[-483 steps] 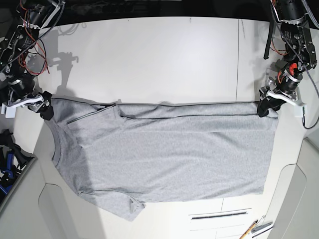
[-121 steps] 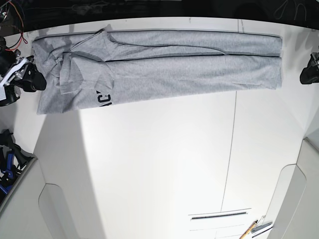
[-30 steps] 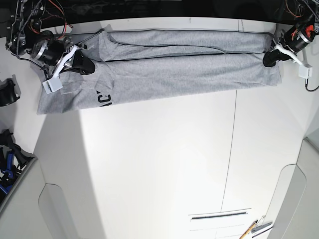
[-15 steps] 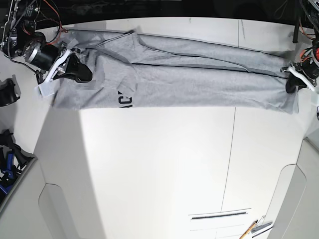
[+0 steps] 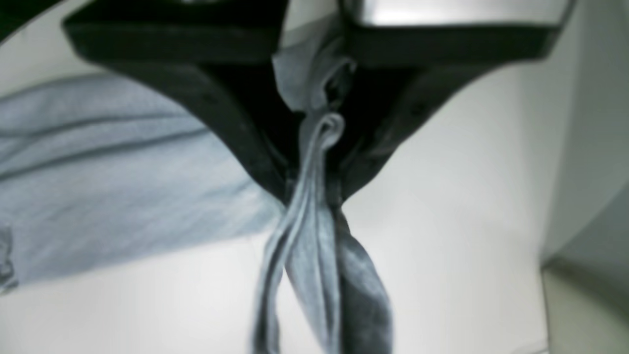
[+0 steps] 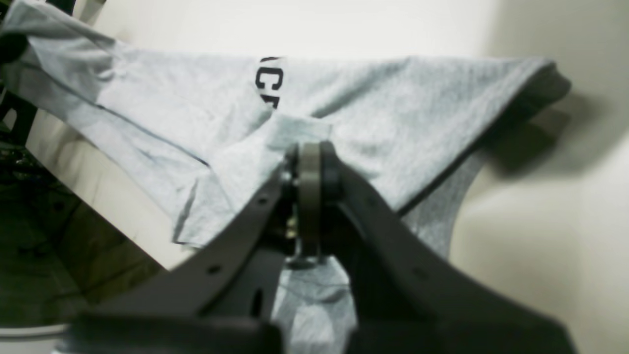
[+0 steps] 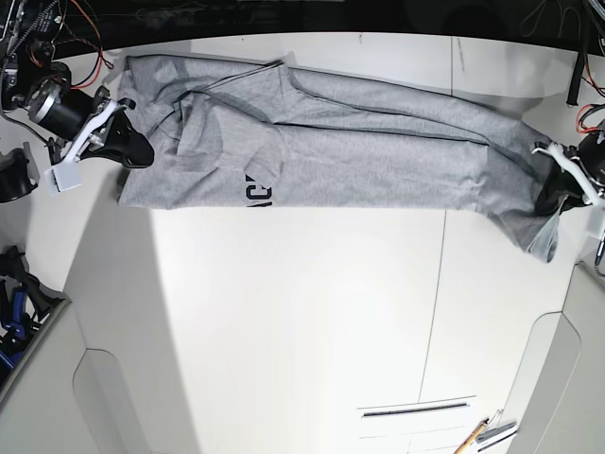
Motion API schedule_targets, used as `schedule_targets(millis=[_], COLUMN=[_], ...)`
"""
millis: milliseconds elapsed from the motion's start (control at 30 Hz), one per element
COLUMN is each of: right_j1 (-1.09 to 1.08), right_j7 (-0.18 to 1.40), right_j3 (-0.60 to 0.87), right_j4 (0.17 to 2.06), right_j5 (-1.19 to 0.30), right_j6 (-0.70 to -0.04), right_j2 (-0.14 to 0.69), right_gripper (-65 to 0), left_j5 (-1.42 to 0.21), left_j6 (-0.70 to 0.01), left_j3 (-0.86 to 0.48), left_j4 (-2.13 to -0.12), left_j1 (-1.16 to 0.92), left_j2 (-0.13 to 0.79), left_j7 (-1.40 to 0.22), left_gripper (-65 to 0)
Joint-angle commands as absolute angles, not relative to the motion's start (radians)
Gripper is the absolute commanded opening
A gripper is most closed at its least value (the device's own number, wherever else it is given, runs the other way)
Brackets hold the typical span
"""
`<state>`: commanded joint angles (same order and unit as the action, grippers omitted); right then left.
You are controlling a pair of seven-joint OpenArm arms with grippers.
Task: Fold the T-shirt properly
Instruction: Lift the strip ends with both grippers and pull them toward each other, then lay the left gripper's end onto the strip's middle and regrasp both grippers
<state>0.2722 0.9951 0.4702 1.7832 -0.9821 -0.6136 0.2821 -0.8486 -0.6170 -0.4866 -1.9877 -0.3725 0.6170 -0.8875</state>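
The heather-grey T-shirt (image 7: 378, 151) stretches as a long folded band across the far part of the white table (image 7: 302, 322), black lettering (image 7: 257, 194) showing near its front edge. At the base view's right edge my left gripper (image 7: 548, 200) is shut on the shirt's corner. In the left wrist view bunched grey cloth (image 5: 314, 216) hangs pinched between the black fingers (image 5: 236, 128). My right gripper (image 7: 132, 151), at the base view's left, is shut and empty just above the shirt's end. The right wrist view shows its fingers (image 6: 309, 182) closed and empty over the T-shirt (image 6: 344, 108).
A seam (image 7: 437, 284) runs down the table at right of centre. A slot (image 7: 416, 409) and a pencil-like tool (image 7: 471, 437) lie near the front right. A blue and black object (image 7: 14, 303) sits off the table's left edge. Darkness lies beyond the far edge.
Over the last second my left gripper has pulled the shirt toward the front and to the right. The left gripper's end now sags lower at the right edge, and the lettering has shifted right.
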Motion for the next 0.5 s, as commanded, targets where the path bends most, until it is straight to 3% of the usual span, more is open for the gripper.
schedule_targets(millis=[200, 300, 500], right_j1=[0.273, 0.272, 0.272], right_j7=[0.995, 0.995, 0.995], right_j3=[0.470, 0.471, 0.475], right_j4=[1.783, 1.783, 1.783], right_j5=[-0.949, -0.950, -0.945], right_j6=[-0.613, -0.609, -0.609], right_j2=[0.282, 0.283, 0.282], right_gripper=[-65.0, -65.0, -65.0], left_j5=[-0.776, -0.655, -0.540], left_j6=[-0.616, -0.566, -0.564], left_j3=[-0.211, -0.082, 0.118], left_j4=[-2.080, -2.077, -1.973], left_j1=[-0.381, -0.356, -0.296], left_j2=[0.556, 0.492, 0.403], left_j7=[-0.846, -0.789, -0.781], left_gripper=[-65.0, -65.0, -65.0])
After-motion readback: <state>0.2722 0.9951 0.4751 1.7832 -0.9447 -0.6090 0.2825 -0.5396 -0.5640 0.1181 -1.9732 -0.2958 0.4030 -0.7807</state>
